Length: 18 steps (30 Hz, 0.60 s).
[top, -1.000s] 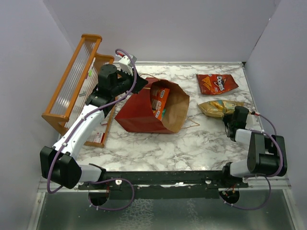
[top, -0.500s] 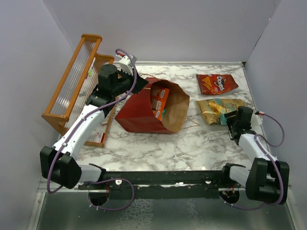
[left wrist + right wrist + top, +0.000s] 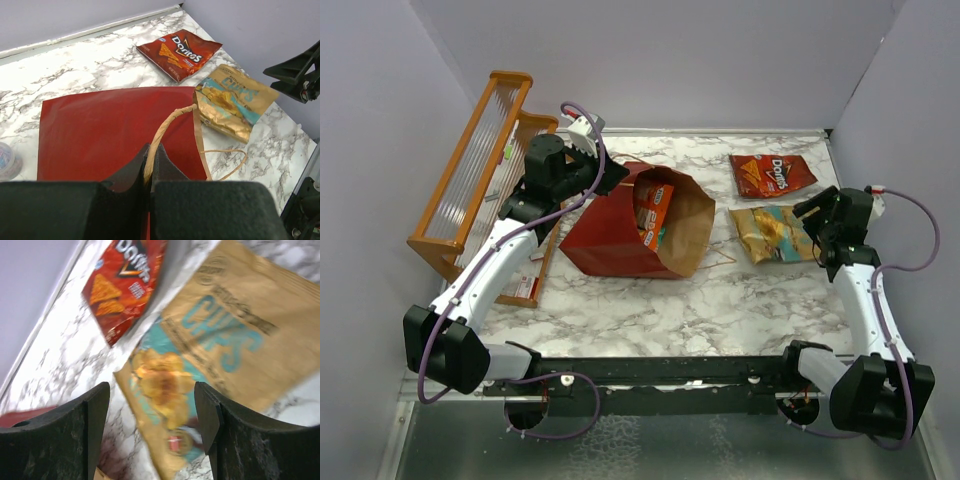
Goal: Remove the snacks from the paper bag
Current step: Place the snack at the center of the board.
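Red on the outside and brown within, the paper bag lies on its side at the centre of your overhead view, mouth turned right. You can see an orange packet in the mouth with a sliver of teal under it. Anything deeper is hidden.

Your left gripper is pinched tight on a tan twine handle, with no gap between the fingers. From that wrist camera you get only the bag's red side, not its opening. At the left edge a pale round thing is cut off and you cannot tell what it is.

The Doritos bag lies flat at the upper right of the marble table, and the chip bag lies just below it, both well clear of the paper bag.

Your right gripper hangs above the chip bag with its fingers spread wide, holding nothing. Its wrist view is blurred, so the print is hard to read.

An orange rack stands at the upper left, and your left arm covers part of it.
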Tool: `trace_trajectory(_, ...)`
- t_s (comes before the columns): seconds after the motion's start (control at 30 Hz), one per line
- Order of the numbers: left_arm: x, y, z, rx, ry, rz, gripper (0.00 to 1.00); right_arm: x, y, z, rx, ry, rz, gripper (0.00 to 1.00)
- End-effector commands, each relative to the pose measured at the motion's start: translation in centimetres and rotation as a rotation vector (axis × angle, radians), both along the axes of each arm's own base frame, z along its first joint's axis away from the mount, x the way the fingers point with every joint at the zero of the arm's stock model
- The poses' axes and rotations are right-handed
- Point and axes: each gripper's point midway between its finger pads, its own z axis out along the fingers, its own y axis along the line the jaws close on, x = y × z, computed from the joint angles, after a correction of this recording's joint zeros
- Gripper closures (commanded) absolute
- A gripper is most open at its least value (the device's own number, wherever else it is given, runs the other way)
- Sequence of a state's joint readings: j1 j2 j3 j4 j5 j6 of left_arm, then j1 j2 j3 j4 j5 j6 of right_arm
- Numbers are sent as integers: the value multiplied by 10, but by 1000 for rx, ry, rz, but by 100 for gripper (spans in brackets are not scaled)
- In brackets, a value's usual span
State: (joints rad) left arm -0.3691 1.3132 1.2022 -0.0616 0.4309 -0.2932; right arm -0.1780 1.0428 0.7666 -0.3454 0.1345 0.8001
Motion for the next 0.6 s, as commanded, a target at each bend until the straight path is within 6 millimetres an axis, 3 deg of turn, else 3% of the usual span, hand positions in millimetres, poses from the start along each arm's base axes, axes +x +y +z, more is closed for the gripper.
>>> trace_trajectory(0.0, 1, 2, 16, -2, -44, 8, 100, 16, 44, 15, 29, -85, 294, 31)
trace_trajectory(0.23, 0, 2, 19, -4, -51, 9, 100, 17, 47, -11, 28, -76, 320, 31)
trace_trajectory(0.43, -1, 4, 21, 1, -61, 15, 100, 10, 72, -68, 176, 3, 400, 31)
trace_trajectory(0.57, -1, 4, 22, 6, -67, 11, 100, -3, 77, -115, 246, 112, 383, 31)
